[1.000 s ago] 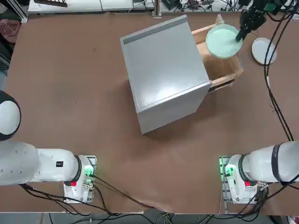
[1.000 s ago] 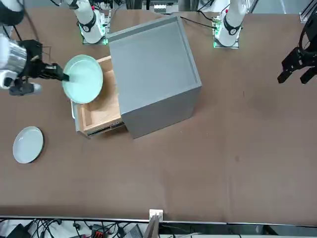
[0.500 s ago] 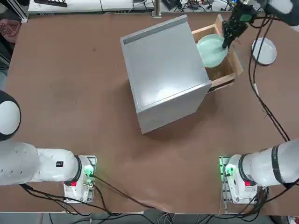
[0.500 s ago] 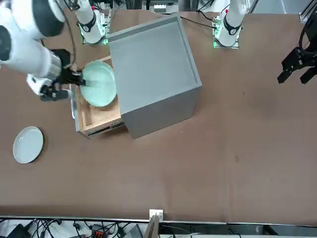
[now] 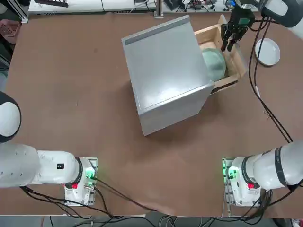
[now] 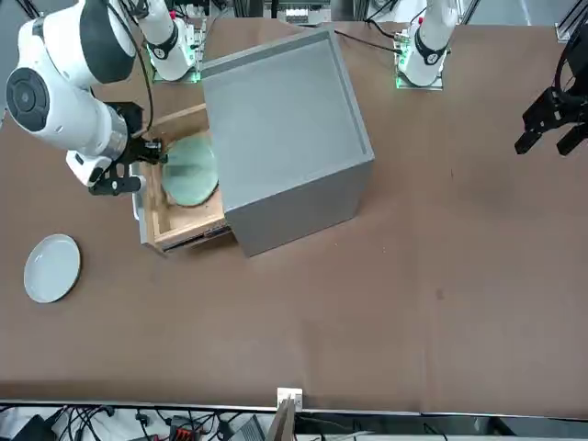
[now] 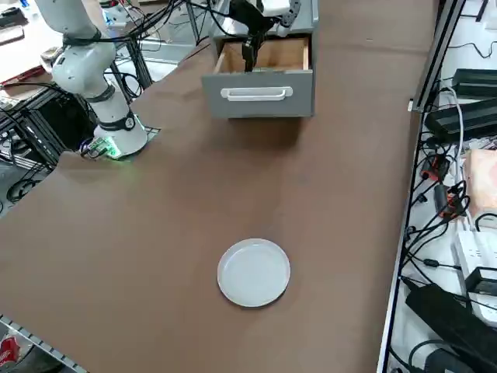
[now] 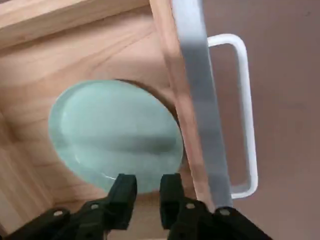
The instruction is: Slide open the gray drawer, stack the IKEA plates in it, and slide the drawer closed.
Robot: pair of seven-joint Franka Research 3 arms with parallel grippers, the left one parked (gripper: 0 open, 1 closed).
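Mint-green plate [image 8: 117, 134] lies flat on the open gray drawer [image 5: 235, 56]'s wooden floor, just under the right gripper [image 8: 148, 192], whose fingers stand slightly apart, empty. Gray-white plate [image 7: 254, 272] waits on the table [image 5: 71, 85], well apart, likely next.

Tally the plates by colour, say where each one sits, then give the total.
Mint green plates: 1, lying in the open gray drawer, mint green plate
Gray-white plates: 1, on the table outside the drawer, gray-white plate
Total: 2
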